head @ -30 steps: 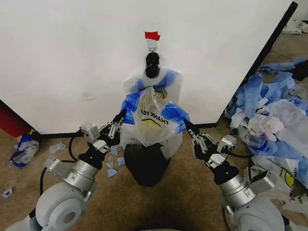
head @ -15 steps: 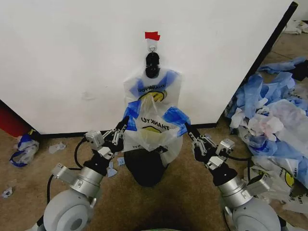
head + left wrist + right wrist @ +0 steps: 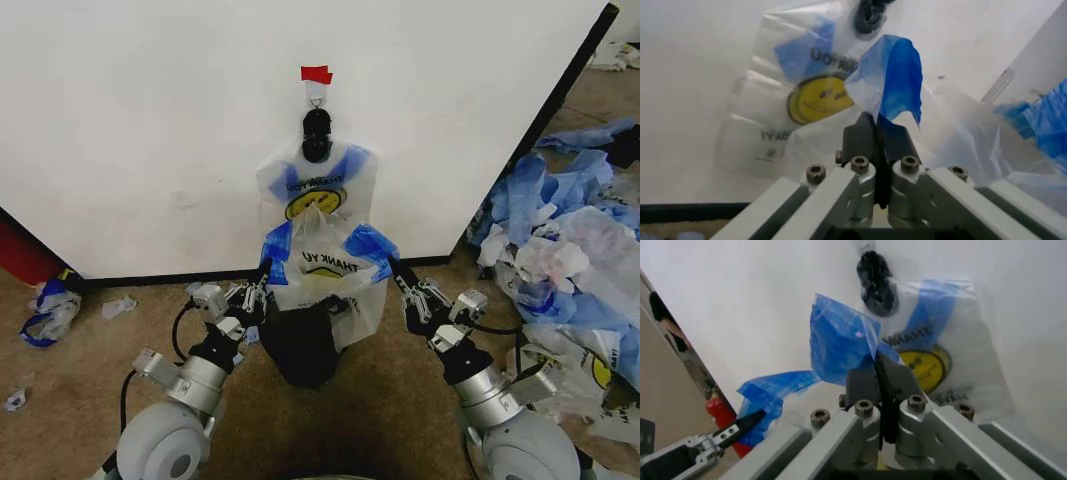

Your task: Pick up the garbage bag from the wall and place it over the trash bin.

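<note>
Left gripper [image 3: 262, 274]: clamped on 1 blue handle of the garbage bag; in the left wrist view [image 3: 878, 131] its 2 fingers press together with the blue plastic rising from between them.
Right gripper [image 3: 394, 272]: clamped on the bag's other blue handle; in the right wrist view [image 3: 877, 371] the fingers meet on the blue film, and the left gripper shows farther off [image 3: 747, 421] holding its own handle.
Garbage bag [image 3: 325, 268]: stretched between the 2 grippers, mouth spread open, the "THANK YOU" print facing the head camera; its lower part drapes down over the bin's rim.
Trash bin [image 3: 300, 345]: black wire-mesh wastebasket standing on the floor directly below and between the grippers, its top partly covered by the bag.
Wall [image 3: 150, 130]: white panel just beyond both grippers, with a black base strip.
Black clip [image 3: 317, 134]: above the grippers on the wall, under a piece of red tape [image 3: 316, 74].
Second bag [image 3: 318, 190]: same smiley print, hanging from the clip, flat against the wall behind the held bag.
Plastic heap [image 3: 575, 240]: blue and white sheets on the floor, out past the right gripper.
Floor [image 3: 380, 400]: brown carpet with scraps of plastic near the left arm.
</note>
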You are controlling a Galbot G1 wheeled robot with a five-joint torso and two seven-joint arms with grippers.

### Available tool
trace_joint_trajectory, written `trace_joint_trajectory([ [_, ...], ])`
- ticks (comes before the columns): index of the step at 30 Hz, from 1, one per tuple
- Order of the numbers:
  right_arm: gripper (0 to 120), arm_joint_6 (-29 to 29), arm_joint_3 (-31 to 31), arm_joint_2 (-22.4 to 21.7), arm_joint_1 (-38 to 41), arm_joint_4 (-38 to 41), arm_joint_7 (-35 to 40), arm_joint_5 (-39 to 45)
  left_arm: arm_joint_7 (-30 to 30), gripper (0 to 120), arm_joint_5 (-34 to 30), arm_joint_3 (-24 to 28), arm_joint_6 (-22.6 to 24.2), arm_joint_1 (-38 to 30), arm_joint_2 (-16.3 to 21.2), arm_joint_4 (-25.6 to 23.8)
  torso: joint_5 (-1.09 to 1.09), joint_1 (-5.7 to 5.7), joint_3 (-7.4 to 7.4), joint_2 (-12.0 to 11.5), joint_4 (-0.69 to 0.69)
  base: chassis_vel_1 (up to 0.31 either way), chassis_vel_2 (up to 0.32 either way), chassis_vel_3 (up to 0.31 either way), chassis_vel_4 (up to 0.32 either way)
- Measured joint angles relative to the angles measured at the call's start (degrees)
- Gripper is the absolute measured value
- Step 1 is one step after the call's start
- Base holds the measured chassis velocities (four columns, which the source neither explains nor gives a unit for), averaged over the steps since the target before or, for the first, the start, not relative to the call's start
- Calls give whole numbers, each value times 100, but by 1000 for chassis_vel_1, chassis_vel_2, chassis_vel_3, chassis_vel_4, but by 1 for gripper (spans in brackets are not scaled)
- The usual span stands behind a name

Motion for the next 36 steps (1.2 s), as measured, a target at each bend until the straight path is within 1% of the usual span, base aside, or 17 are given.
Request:
trace_joint_trajectory([
  [8, 0, 60, -290, 156, 116, -250, 2, -123, -7, 0, -25, -179, -36, 76, 218, 30, 0, 0, 0, 0, 0, 0, 0, 0, 0],
  [12, 0, 147, -365, 217, 211, -476, -76, -126, 2, 0, -54, -204, -82, -9, 307, 156, 0, 0, 0, 0, 0, 0, 0, 0, 0],
  [15, 0, 169, -385, 230, 250, -575, -108, -120, 12, 0, -66, -191, -99, -73, 320, 252, 0, 0, 0, 0, 0, 0, 0, 0, 0],
  [21, 0, 300, -457, 282, 320, -916, -238, -69, 66, 0, -48, -90, -169, -232, 310, 623, 0, 0, 0, 0, 0, 0, 0, 0, 0],
  [25, 0, 332, -492, 326, 332, -1012, -271, -65, 80, 0, -34, -80, -210, -237, 308, 744, -1, 0, 0, 0, 0, 0, 0, 0, 0],
  [36, 0, 332, -649, 518, 359, -1197, -314, -112, 84, 0, -17, -136, -246, -158, 399, 824, 0, 0, 0, 0, 0, 0, 0, 0, 0],
])
